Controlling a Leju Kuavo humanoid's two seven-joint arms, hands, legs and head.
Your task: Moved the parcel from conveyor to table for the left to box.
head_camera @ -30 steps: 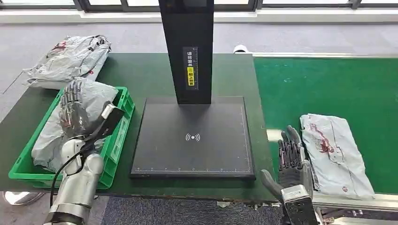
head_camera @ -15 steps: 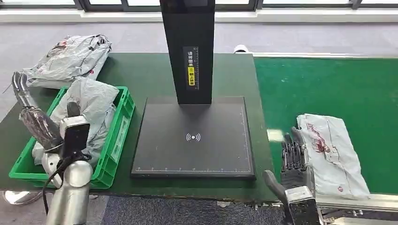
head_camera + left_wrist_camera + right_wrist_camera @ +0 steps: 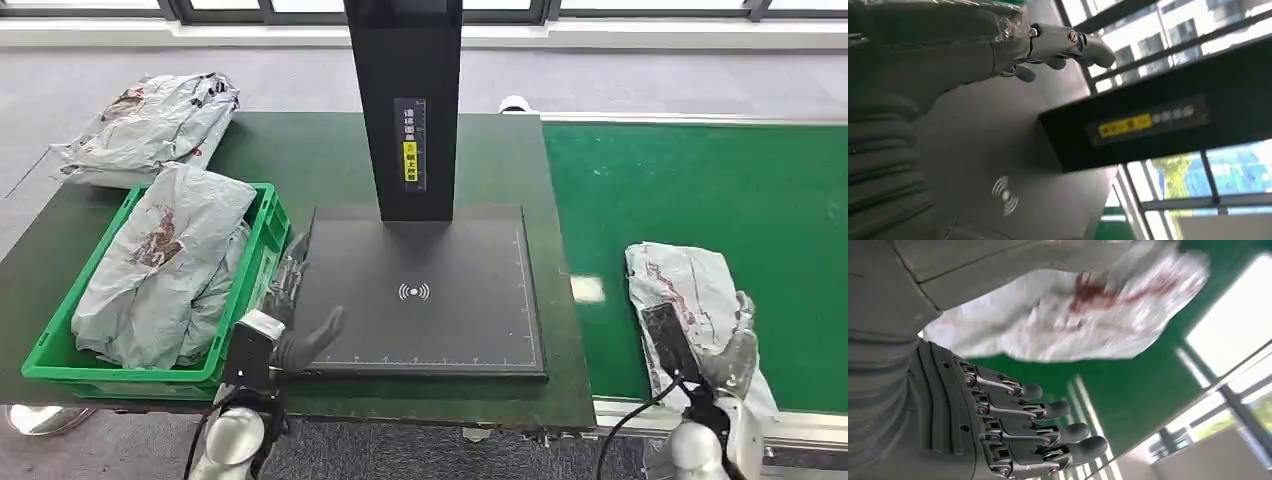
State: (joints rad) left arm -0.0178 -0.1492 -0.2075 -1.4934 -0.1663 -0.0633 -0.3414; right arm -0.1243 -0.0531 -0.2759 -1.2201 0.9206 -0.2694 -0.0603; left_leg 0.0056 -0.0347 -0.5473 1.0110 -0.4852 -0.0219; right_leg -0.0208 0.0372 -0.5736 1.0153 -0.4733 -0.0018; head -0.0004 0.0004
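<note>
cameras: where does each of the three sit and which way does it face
Head view: high on the body, looking down at the scanner pad, green crate and conveyor; both hands show, left hand, right hand.
Left wrist view: behind the left hand, facing across the pad toward the scanner post.
Right wrist view: behind the right hand, facing the parcel on the belt.
Shared: pad and post; parcel and belt.

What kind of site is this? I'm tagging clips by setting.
Likely a parcel-sorting station: a green conveyor belt carrying a parcel, a scanner platform, and a green crate of bagged parcels.
</note>
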